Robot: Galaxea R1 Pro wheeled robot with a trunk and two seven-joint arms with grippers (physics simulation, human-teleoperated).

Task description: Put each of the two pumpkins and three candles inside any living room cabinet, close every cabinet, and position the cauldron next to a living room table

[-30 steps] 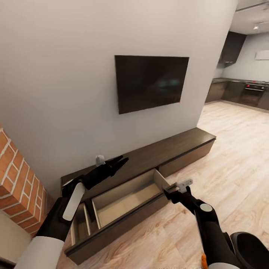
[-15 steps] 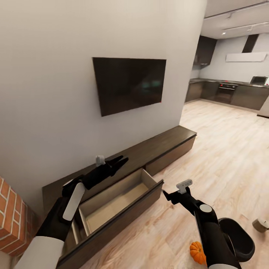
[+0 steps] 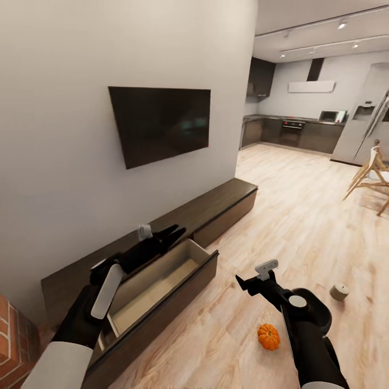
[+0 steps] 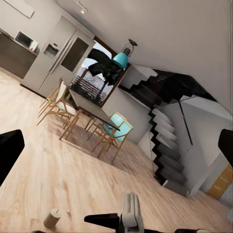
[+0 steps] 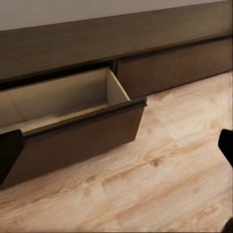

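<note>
The long dark-brown cabinet (image 3: 216, 202) runs along the wall, with one drawer (image 3: 156, 283) pulled out and its tan inside bare; the drawer (image 5: 63, 104) also appears in the right wrist view. An orange pumpkin (image 3: 268, 336) lies on the wood floor by my right arm. One candle (image 3: 339, 292) stands on the floor further right, and the candle (image 4: 51, 218) is seen too in the left wrist view. The black cauldron (image 3: 319, 309) sits partly hidden behind my right wrist. My left gripper (image 3: 175, 233) hovers open above the drawer. My right gripper (image 3: 241, 282) is open over the floor, holding nothing.
A dark TV (image 3: 159, 121) hangs on the wall above the cabinet. A brick fireplace corner (image 3: 13, 346) is at the near left. Wooden chairs (image 3: 370, 175) and a dining table (image 4: 92, 109) stand to the right, with a kitchen behind and stairs (image 4: 165, 131) beyond.
The head view has swung to the right, so the cabinet and TV sit further left in it. The chairs have come into view. Both arms keep their pose.
</note>
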